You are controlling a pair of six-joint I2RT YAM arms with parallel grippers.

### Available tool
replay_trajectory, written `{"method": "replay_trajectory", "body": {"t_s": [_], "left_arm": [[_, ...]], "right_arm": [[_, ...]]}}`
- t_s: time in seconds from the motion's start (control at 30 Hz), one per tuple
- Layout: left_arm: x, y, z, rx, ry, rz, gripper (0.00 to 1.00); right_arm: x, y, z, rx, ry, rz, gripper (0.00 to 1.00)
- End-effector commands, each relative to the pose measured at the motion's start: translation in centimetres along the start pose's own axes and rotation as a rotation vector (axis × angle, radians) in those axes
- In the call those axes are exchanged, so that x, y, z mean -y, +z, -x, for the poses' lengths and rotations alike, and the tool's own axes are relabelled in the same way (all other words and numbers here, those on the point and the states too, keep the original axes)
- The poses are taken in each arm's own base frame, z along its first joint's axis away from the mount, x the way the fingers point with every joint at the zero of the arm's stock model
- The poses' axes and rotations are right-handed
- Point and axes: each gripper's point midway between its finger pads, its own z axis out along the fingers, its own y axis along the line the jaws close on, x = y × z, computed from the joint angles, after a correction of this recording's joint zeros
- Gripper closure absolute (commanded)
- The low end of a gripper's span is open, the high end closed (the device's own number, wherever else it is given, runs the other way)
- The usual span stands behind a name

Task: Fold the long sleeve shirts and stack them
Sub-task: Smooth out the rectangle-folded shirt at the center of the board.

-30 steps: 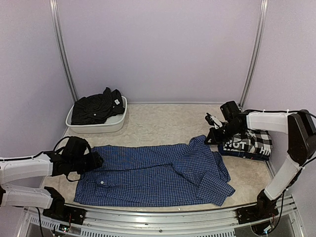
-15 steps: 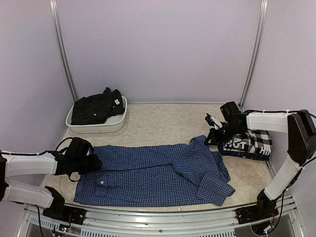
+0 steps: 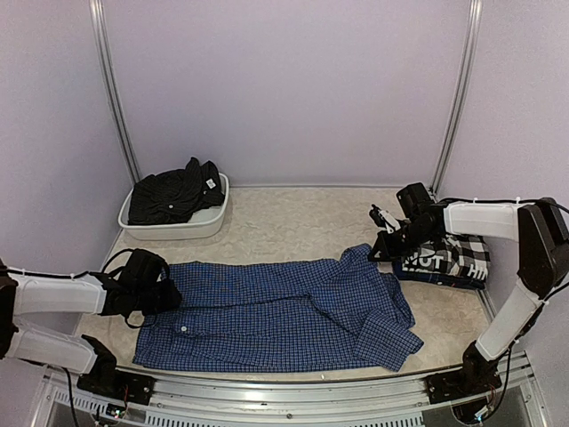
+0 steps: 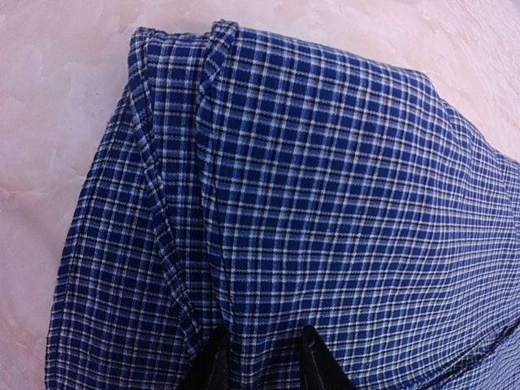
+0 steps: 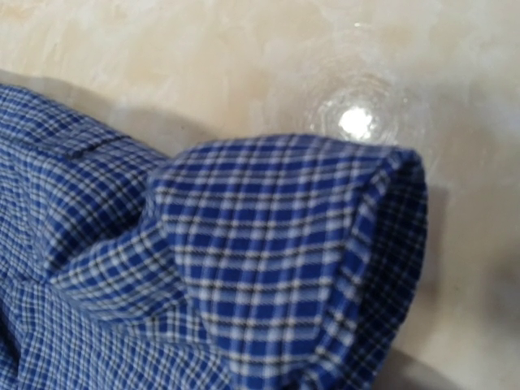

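Note:
The blue long sleeve shirt [image 3: 276, 316] with fine dark check lies spread across the front of the table. My left gripper [image 3: 173, 292] rests on its left end. In the left wrist view its two dark fingertips [image 4: 215, 361] stand a little apart, pressed onto the blue cloth [image 4: 325, 203] beside a fold. My right gripper [image 3: 378, 249] is shut on the shirt's far right corner. In the right wrist view that raised cloth [image 5: 276, 268] hides the fingers. The folded black-and-white check shirt [image 3: 449, 258] lies behind the right gripper. The plain black shirt [image 3: 173, 196] sits crumpled in a tub.
A white tub [image 3: 191, 229] stands at the back left. Metal posts [image 3: 114, 98] rise at both back corners, with lilac walls behind. A metal rail [image 3: 284, 391] runs along the table's front edge.
The left gripper's jaws have narrowed over the shirt's left end, and that wrist has moved slightly right. The right arm and the shirts have stayed still.

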Motion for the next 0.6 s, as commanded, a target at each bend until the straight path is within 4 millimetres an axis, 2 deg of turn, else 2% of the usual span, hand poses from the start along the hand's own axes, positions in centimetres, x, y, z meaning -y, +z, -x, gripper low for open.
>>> {"method": "replay_trajectory", "body": {"t_s": [0.0,0.3,0.57], "left_arm": [[-0.1,0.3,-0.2,-0.003,0.004,-0.007,0.77],[0.1,0.0,0.2,0.011,0.000,-0.017,0.99],[1.0,-2.1,3.1,0.095,-0.013,-0.026,1.00]], "right_arm": [[0.2,-0.2,0.0,0.007,0.000,0.002,1.00],[0.2,-0.1,-0.2,0.002,0.003,0.004,1.00],[-0.9,-1.2,-0.7,0.005,0.020,0.045,1.00]]}}
